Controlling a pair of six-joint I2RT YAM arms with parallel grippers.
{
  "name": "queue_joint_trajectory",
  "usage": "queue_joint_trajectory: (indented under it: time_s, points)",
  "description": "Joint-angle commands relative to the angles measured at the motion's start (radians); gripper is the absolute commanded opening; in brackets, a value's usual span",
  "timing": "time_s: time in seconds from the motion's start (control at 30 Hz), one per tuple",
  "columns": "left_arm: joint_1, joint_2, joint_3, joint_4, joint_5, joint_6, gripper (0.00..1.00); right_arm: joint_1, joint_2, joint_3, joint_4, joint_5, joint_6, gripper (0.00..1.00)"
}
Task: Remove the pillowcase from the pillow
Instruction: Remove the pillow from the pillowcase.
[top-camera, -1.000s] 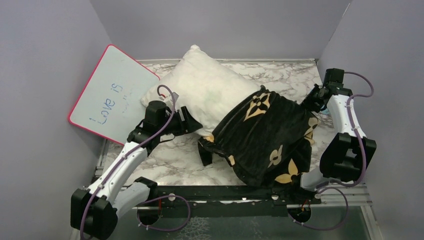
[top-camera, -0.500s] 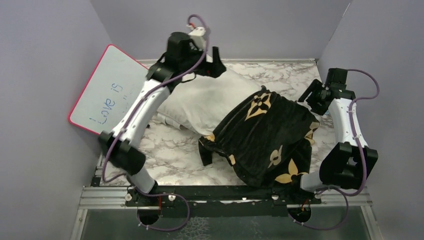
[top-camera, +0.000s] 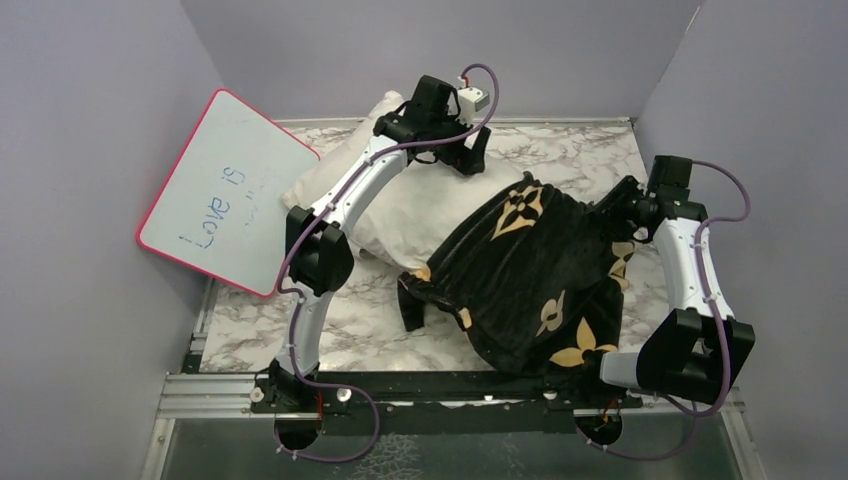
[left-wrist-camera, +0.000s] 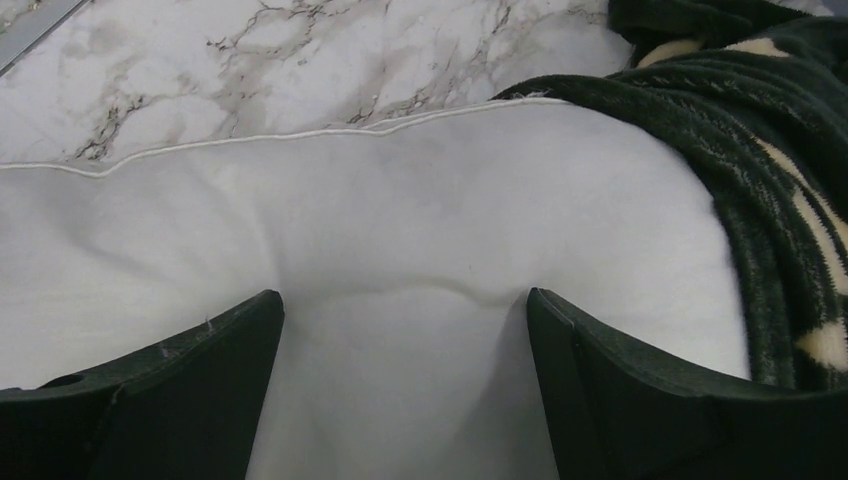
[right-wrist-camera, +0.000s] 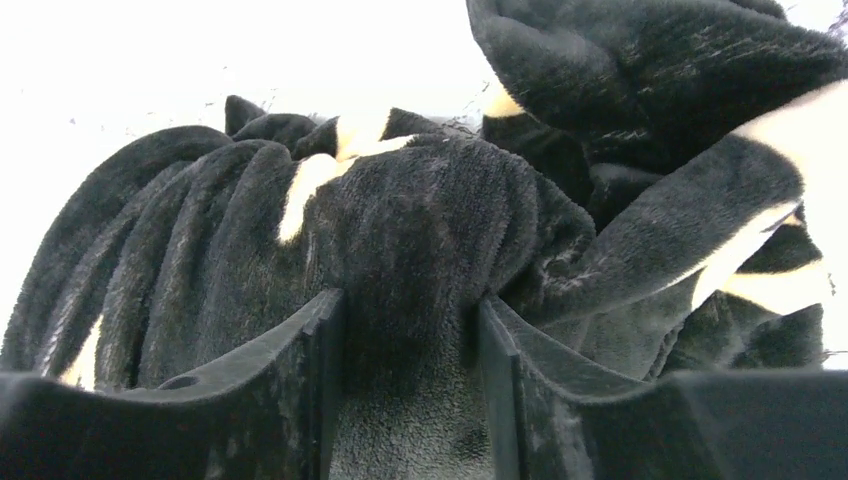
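The marble tabletop (top-camera: 560, 150) is boxed in by grey walls on the left, far and right sides. Its bare stretches are the far-right corner and a patch near the near-left corner; a thin strip runs along the far edge.

The pillow (top-camera: 420, 205) lies on the slant, its exposed white end pointing at the far-left corner. Its other end is buried toward the near-right corner. In the left wrist view its piped seam (left-wrist-camera: 250, 140) runs straight, with open marble just past it.

The pillowcase (top-camera: 530, 270) covers the near-right half of the pillow, bunched in thick folds. Its open edge cuts across the pillow's middle, and a loose black flap droops onto the tabletop toward the near edge. On the right, the fabric reaches close to the right edge of the tabletop.

The pink-rimmed whiteboard (top-camera: 225, 190) leans at the left wall, overhanging the left edge of the tabletop and just beside the pillow's white end.

The left end effector (top-camera: 470, 155) sits at the far edge over the bare pillow. Its fingers are spread wide and pressed into the white cloth (left-wrist-camera: 405, 310), which swells up between them with nothing pinched.

The right end effector (top-camera: 615, 210) is at the right side. Its fingers are closing around a thick ridge of pillowcase fabric (right-wrist-camera: 410, 310), which fills the gap between them.
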Motion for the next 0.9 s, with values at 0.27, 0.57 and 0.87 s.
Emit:
queue_joint_trajectory:
  time_s: [0.27, 0.57, 0.87]
  points:
    - [0.007, 0.039, -0.241, -0.019, -0.068, 0.024, 0.13, 0.0, -0.035, 0.091, -0.033, 0.362, -0.083, 0.05]
    - [0.097, 0.046, -0.254, 0.013, -0.141, -0.13, 0.0, -0.035, -0.046, 0.147, -0.095, 0.538, -0.081, 0.04]
    - [0.159, 0.035, -0.27, 0.037, -0.152, -0.187, 0.0, -0.129, -0.04, 0.229, -0.132, 0.48, -0.097, 0.04]
